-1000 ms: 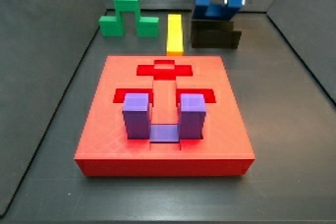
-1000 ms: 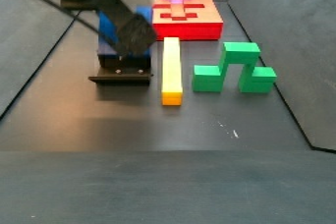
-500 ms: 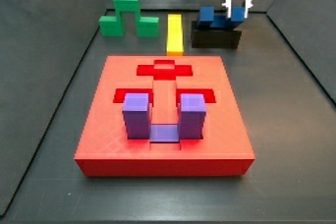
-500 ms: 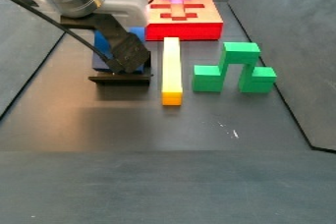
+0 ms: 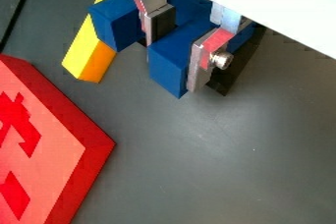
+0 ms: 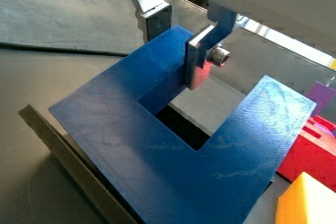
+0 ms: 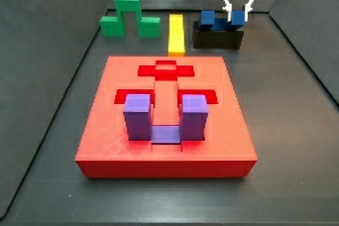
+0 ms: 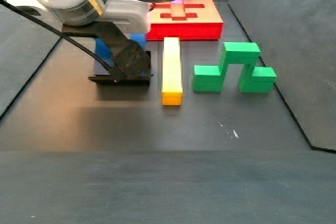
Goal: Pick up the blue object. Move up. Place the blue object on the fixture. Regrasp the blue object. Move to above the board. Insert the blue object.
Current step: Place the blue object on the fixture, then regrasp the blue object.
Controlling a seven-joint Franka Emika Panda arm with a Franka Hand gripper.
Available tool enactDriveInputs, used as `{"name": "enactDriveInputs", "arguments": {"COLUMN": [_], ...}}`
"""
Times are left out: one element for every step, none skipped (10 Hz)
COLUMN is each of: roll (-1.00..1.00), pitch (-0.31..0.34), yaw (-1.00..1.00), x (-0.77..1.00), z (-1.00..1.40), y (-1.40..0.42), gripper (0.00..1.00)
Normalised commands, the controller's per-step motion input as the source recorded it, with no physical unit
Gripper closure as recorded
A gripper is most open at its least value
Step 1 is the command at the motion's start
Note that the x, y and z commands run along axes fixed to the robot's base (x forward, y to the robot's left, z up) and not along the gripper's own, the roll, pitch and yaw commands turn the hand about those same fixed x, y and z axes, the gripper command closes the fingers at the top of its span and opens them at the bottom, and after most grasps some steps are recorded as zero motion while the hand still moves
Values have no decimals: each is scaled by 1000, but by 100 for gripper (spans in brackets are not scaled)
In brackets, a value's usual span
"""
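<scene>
In a wrist view the end effector (image 5: 184,43) is seen from just behind its two flat silver fingers (image 5: 201,63), which straddle one prong of the blue object (image 5: 174,66), a dark blue U-shaped block; the jaws stand close to that prong, but whether the pads press on it cannot be told. Directly beneath the end effector the blue object sits on the fixture (image 7: 219,39), a small black block, as a side view shows, where the end effector (image 7: 237,8) hangs from a white wrist right over the blue object (image 7: 212,18). In a wrist view the blue object (image 6: 184,120) fills most of the frame, its U-shaped notch open toward the end effector (image 6: 184,33), with one prong between the fingers. Just beside the end effector and the fixture lies a yellow bar (image 7: 176,31) flat on the dark floor (image 7: 54,111); beyond that bar, farther from the end effector, stands a green block (image 7: 126,17). Well away from the end effector lies the board (image 7: 122,146), a large red slab with a cross-shaped recess on the side nearer the end effector and a purple U-shaped block (image 7: 165,116) standing in a recess on the far side. In a side view the arm covers most of the blue object (image 8: 108,48) above the fixture (image 8: 118,77).
</scene>
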Motion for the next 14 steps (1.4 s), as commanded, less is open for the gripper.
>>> {"name": "enactDriveInputs", "arguments": {"roll": [40, 51, 9, 0, 0, 600, 680, 686, 720, 857, 814, 789, 800, 854], "pitch": [0, 0, 0, 0, 0, 123, 131, 111, 46, 14, 0, -17, -29, -20], "yaw": [0, 0, 0, 0, 0, 43, 49, 49, 60, 71, 57, 54, 57, 60], "x": [140, 66, 0, 0, 0, 134, 100, 91, 46, 0, 0, 0, 0, 0], "z": [-151, -126, 0, 0, 0, 314, 286, 274, 211, 97, 0, 0, 0, 0], "y": [0, 0, 0, 0, 0, 0, 3, 3, 0, 0, 0, 0, 0, 0], "gripper": [100, 100, 100, 100, 0, 0, 0, 0, 0, 0, 0, 0, 0, 0]}}
